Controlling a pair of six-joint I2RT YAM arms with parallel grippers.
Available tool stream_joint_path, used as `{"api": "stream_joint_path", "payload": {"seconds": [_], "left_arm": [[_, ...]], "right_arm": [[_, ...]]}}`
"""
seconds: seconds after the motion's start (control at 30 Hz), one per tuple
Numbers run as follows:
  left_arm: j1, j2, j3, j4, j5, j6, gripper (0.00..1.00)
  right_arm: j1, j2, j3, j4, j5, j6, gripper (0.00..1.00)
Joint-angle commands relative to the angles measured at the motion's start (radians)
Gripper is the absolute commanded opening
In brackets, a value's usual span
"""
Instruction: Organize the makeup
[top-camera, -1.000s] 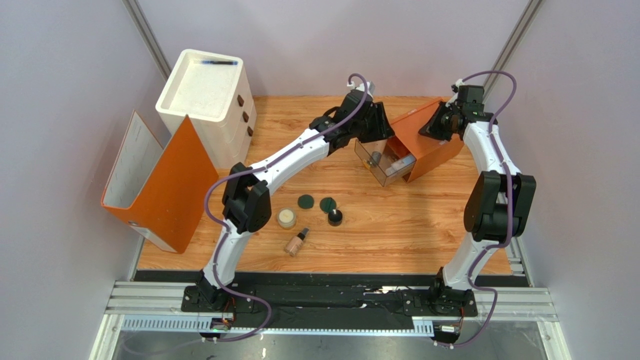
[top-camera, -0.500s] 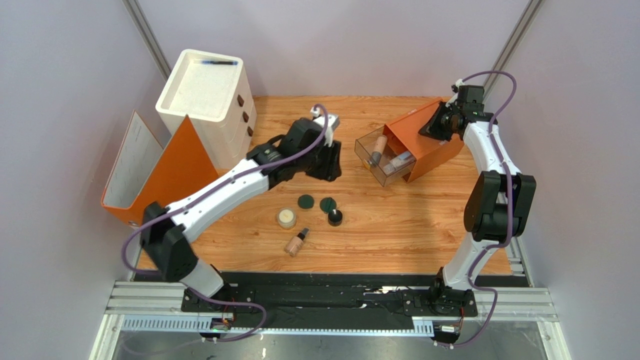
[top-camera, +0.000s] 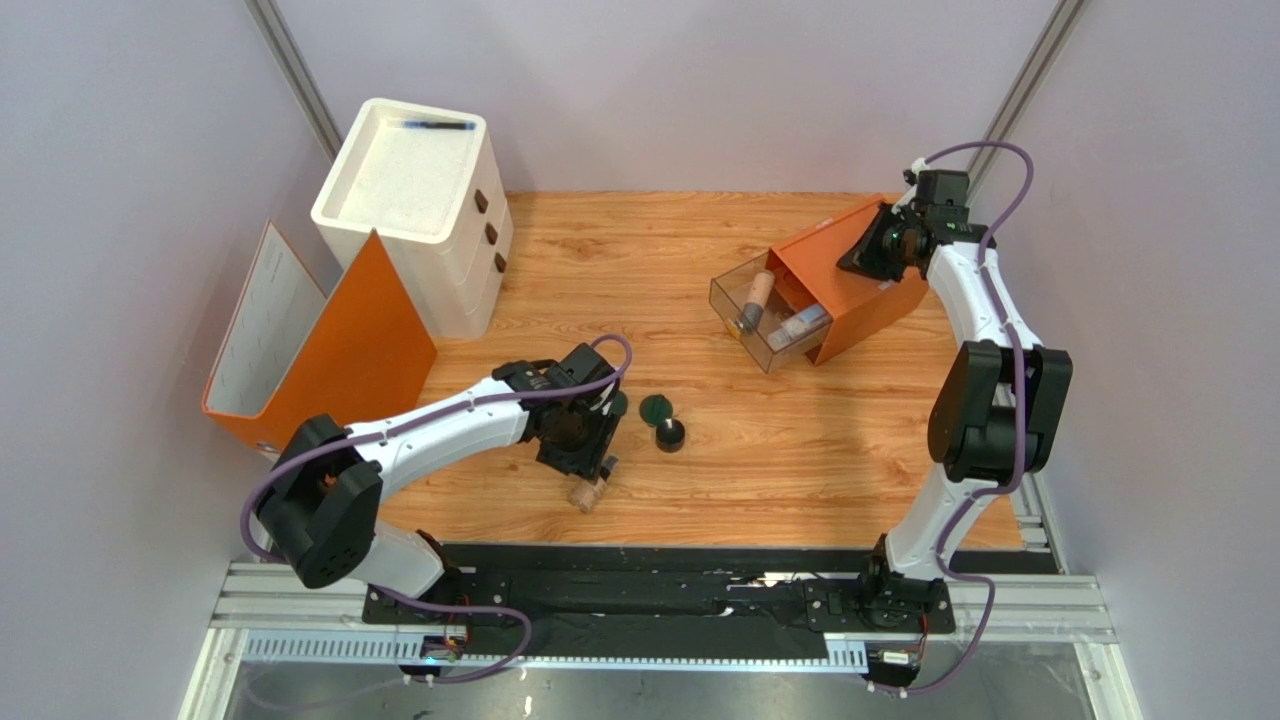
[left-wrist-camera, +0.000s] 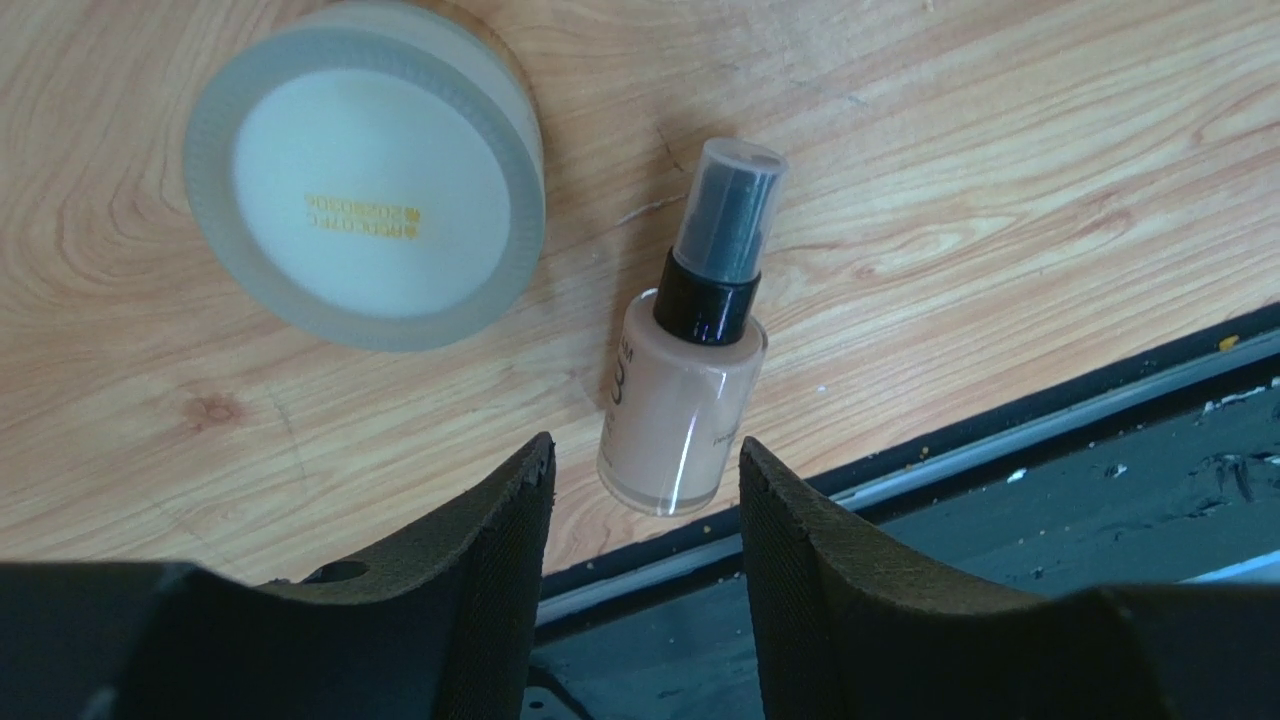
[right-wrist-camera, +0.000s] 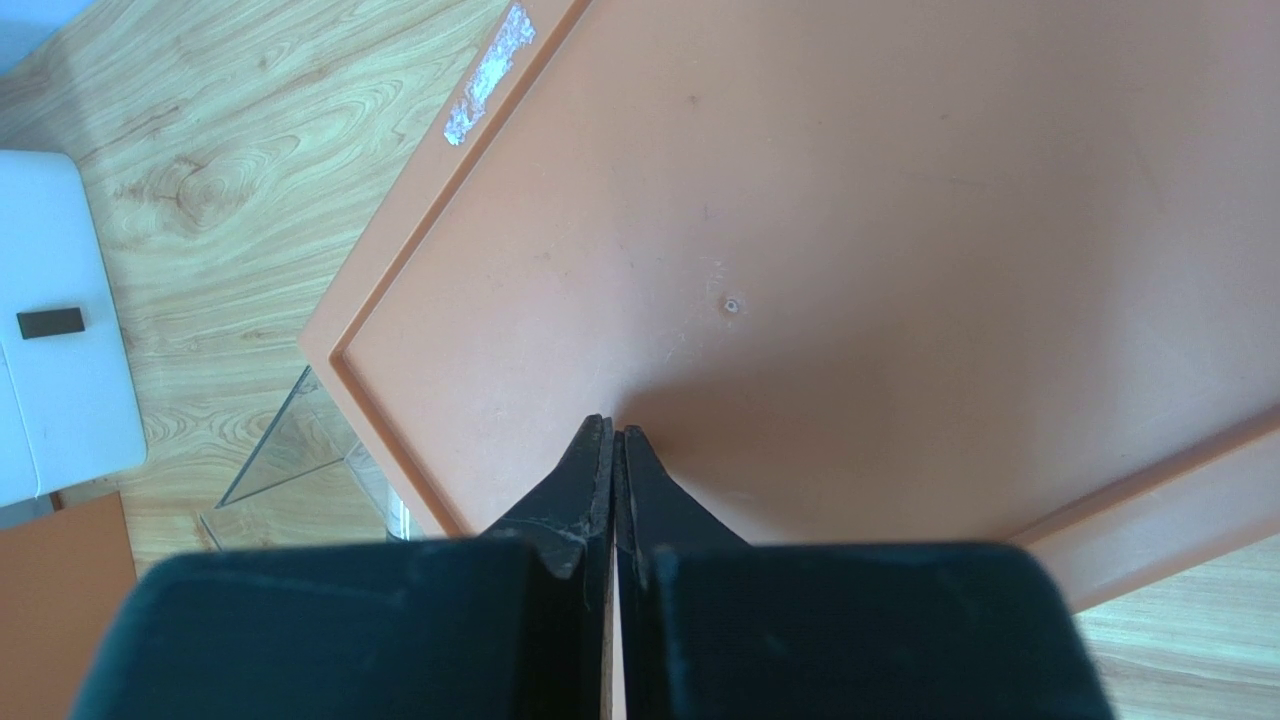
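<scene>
My left gripper is open and empty, low over the table's near edge. In the left wrist view its jaws flank the bottom end of a beige dark-capped tube lying on the wood; the tube also shows in the top view. A cream round jar stands beside it, hidden under the arm in the top view. A dark-green disc and a black round jar sit to the right; a second disc is half hidden. My right gripper is shut, its tips pressed on the orange drawer box.
The box's clear drawer is pulled out and holds a beige tube and a clear tube. A white drawer cabinet and an orange binder stand at the left. A black rail runs along the near edge.
My left arm has swung from the clear drawer back to the near side, over the cream jar and beige tube. A beige tube now lies in the drawer. The right arm has not moved.
</scene>
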Motion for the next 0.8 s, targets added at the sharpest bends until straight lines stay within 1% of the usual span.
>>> {"api": "stream_joint_path", "payload": {"seconds": [0.0,0.17,0.33,0.4,0.43,0.47,0.5,0.53,0.63,0.67,0.73,0.77], "left_arm": [[-0.004,0.037,0.014,0.051,-0.010,-0.007,0.54],[-0.047,0.136,0.017,0.088,-0.015,0.010,0.54],[-0.114,0.247,0.034,0.100,-0.038,-0.002,0.53],[-0.146,0.276,0.051,0.103,-0.038,0.000,0.48],[-0.156,0.281,0.055,0.102,-0.038,0.004,0.43],[-0.162,0.284,0.061,0.100,-0.038,0.006,0.26],[-0.168,0.284,0.074,0.099,-0.038,0.009,0.15],[-0.177,0.282,0.078,0.086,-0.038,0.010,0.00],[-0.194,0.258,0.112,0.073,-0.038,0.015,0.00],[-0.197,0.243,0.145,0.050,-0.077,0.017,0.00],[-0.200,0.226,0.190,0.031,-0.101,0.029,0.00],[-0.200,0.206,0.243,0.023,-0.130,0.030,0.00]], "right_arm": [[0.013,0.138,-0.108,-0.306,0.078,-0.051,0.00],[0.013,0.135,-0.114,-0.303,0.076,-0.051,0.00],[0.013,0.132,-0.114,-0.304,0.078,-0.051,0.00],[0.013,0.132,-0.113,-0.304,0.078,-0.054,0.00],[0.013,0.132,-0.113,-0.304,0.081,-0.052,0.00],[0.013,0.132,-0.111,-0.304,0.081,-0.054,0.00],[0.013,0.132,-0.111,-0.306,0.079,-0.054,0.00],[0.013,0.132,-0.111,-0.306,0.079,-0.054,0.00],[0.013,0.133,-0.111,-0.306,0.081,-0.054,0.00],[0.011,0.132,-0.110,-0.306,0.081,-0.055,0.00],[0.011,0.135,-0.110,-0.306,0.079,-0.054,0.00],[0.013,0.135,-0.108,-0.306,0.081,-0.054,0.00]]}}
